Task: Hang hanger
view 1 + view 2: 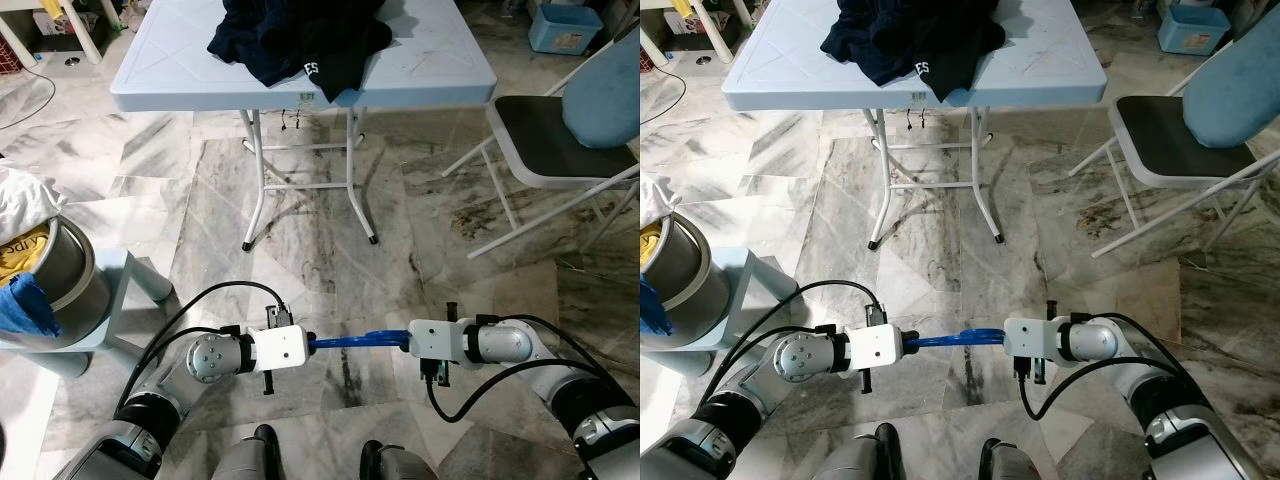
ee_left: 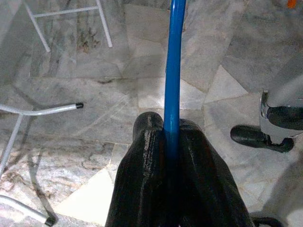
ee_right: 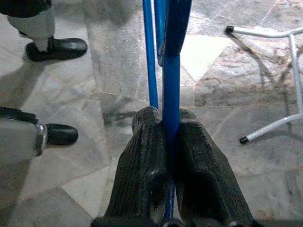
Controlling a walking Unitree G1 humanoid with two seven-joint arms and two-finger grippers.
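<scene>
Folding table [image 1: 180,60] w/ dark garment [image 1: 300,35], on marble floor [image 1: 330,240].

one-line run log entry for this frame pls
stage: carrying | blue hanger held low over floor | left gripper shut on it | right gripper shut on it

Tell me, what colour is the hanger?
Blue; the hanger shows best in the right wrist view.

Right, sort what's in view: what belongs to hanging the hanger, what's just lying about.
Job:
blue hanger
left gripper, shut on it
right gripper, shut on it

Lying about:
folding table
dark garment
folding chair
metal pot
blue bin
</scene>
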